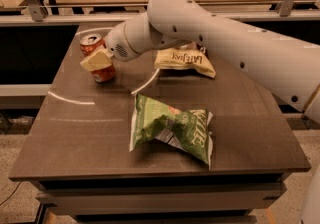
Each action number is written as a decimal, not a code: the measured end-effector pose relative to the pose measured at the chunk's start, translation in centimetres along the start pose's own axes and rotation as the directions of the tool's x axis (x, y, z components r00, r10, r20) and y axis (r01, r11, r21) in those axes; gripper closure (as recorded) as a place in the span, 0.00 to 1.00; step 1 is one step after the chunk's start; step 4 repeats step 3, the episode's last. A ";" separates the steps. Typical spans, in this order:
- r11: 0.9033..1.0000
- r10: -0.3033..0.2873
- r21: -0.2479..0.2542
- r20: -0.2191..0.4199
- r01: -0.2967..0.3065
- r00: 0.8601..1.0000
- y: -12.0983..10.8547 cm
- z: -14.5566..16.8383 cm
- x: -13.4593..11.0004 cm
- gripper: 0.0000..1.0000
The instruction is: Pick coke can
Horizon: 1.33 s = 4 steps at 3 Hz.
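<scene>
You'll see the coke can (103, 73) well to the left of the yellow chip bag (184, 61), about level with it. It's a small red cylinder with a silver top, and the opening in the top faces up. It stands on its base, and its top leans slightly left, away from the bag. The gripper (97, 60) lies across the can's middle, on the side facing the camera, and hides the lettering there.
</scene>
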State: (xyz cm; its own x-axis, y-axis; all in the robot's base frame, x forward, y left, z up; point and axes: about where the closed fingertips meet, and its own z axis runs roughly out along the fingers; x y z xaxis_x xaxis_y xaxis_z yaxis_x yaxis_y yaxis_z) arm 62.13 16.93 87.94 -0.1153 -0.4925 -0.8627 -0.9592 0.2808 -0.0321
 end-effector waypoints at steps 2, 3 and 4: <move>0.998 -0.019 0.069 0.062 0.014 0.998 -3.0 -4.2 -5.2 1.00; 0.998 -0.019 0.069 0.062 0.014 0.998 -3.0 -4.2 -5.2 1.00; 0.998 -0.019 0.069 0.062 0.014 0.998 -3.0 -4.2 -5.2 1.00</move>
